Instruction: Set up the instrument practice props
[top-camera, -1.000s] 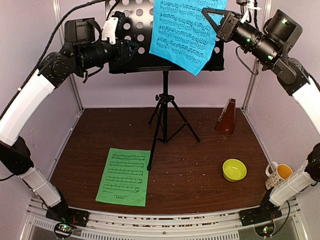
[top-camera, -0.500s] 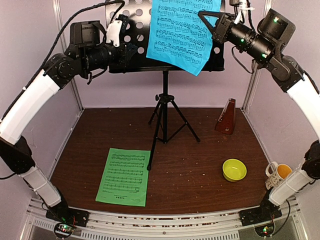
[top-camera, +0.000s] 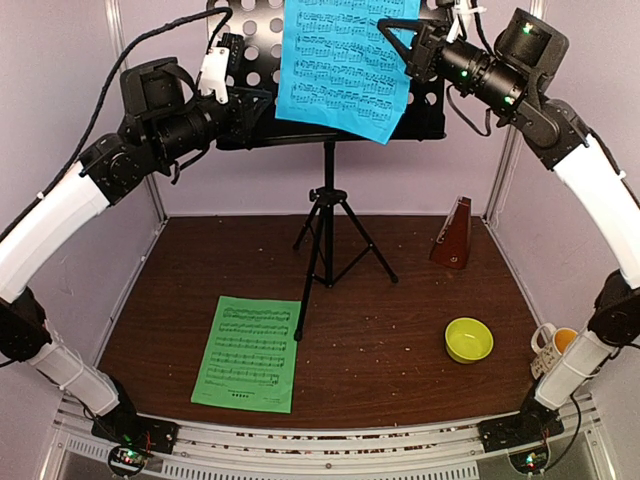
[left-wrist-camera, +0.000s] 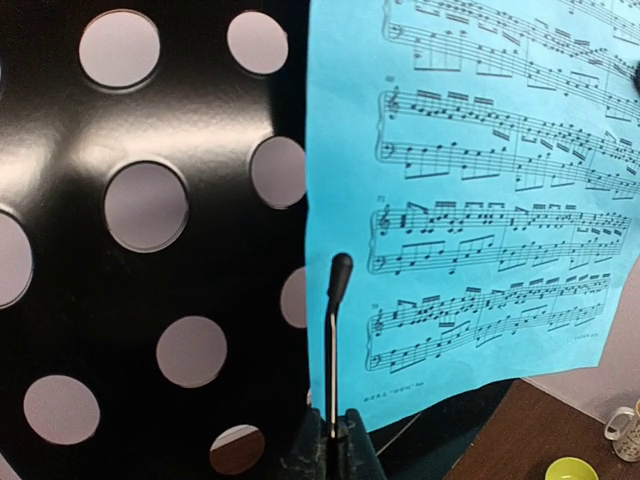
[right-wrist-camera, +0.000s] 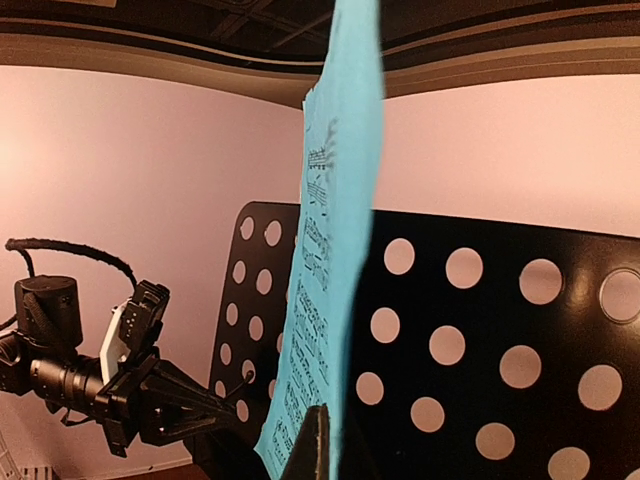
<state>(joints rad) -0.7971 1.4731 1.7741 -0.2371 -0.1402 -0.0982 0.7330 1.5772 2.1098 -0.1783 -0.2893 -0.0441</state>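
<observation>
Our right tool (top-camera: 392, 30) pinches the blue sheet (top-camera: 340, 60) by its edge, holding it up before the stand (top-camera: 325, 200) near the tabletop's (top-camera: 400, 330) back edge. Our left tool (top-camera: 262, 105), closed at the stand's lower left, apparently steadies it; what it grips, we cannot tell.

Black tripod music stand (top-camera: 328, 185) stands upright mid-table. A blue sheet (top-camera: 345, 65) hangs askew across its perforated desk, apparently overhanging the ledge. The green sheet (top-camera: 248, 352) lies flat front-left, and the reddish-brown metronome (top-camera: 454, 235) stands back-right.

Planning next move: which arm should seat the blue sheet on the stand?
Right. The right gripper pinches the sheet at the stand; the left gripper is shut lower down, left of the sheet.
</observation>
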